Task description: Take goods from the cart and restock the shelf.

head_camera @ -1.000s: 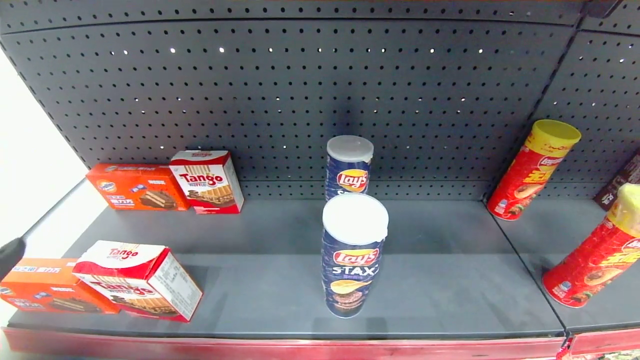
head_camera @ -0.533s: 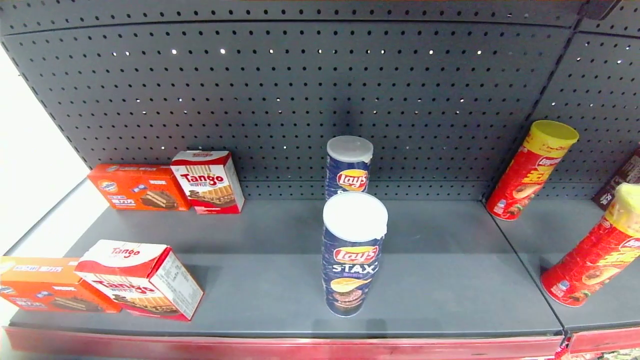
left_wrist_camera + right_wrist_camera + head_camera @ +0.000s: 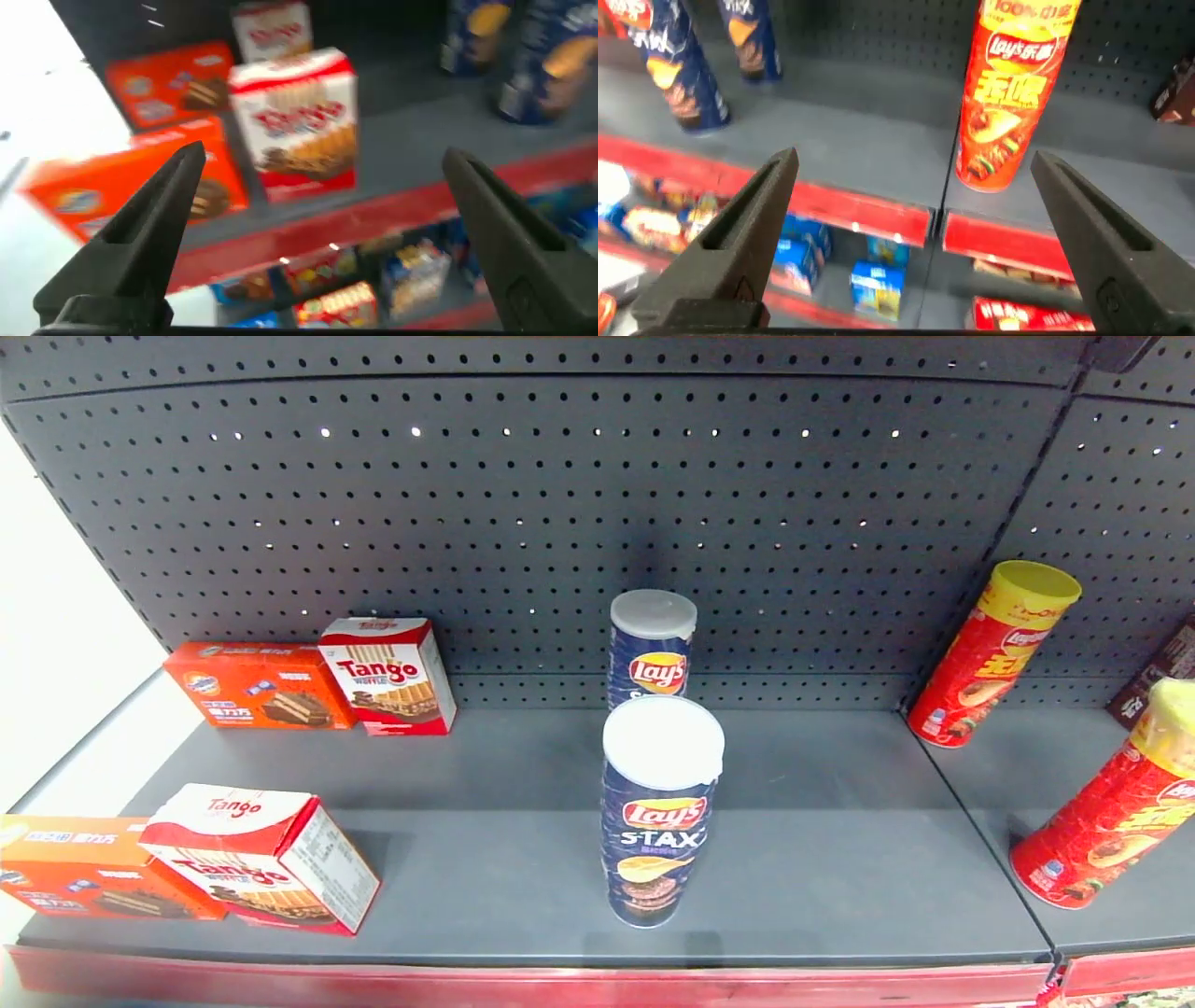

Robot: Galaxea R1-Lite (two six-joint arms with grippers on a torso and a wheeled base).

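On the dark shelf point(image 3: 840, 859) two blue chip cans stand upright in the middle, one in front point(image 3: 661, 812) and one behind point(image 3: 652, 649). At the front left a red-and-white wafer box point(image 3: 261, 859) sits beside an orange box point(image 3: 93, 877). My left gripper point(image 3: 322, 154) is open and empty, hovering off the shelf's front edge and facing that wafer box point(image 3: 299, 121) and orange box point(image 3: 131, 182). My right gripper point(image 3: 913, 159) is open and empty too, off the front edge and facing a red chip can point(image 3: 1013, 93), with the blue cans point(image 3: 677, 65) to one side.
Another orange box point(image 3: 257, 686) and wafer box point(image 3: 387, 674) stand at the back left. Two red cans point(image 3: 994, 653) point(image 3: 1111, 812) occupy the right bay past a divider. A red front lip point(image 3: 560, 985) edges the shelf. Packaged goods point(image 3: 878, 285) fill the lower shelf.
A dark gripper tip at the head view's left edge one second ago has gone out of that view. The goods on the shelf have not moved.
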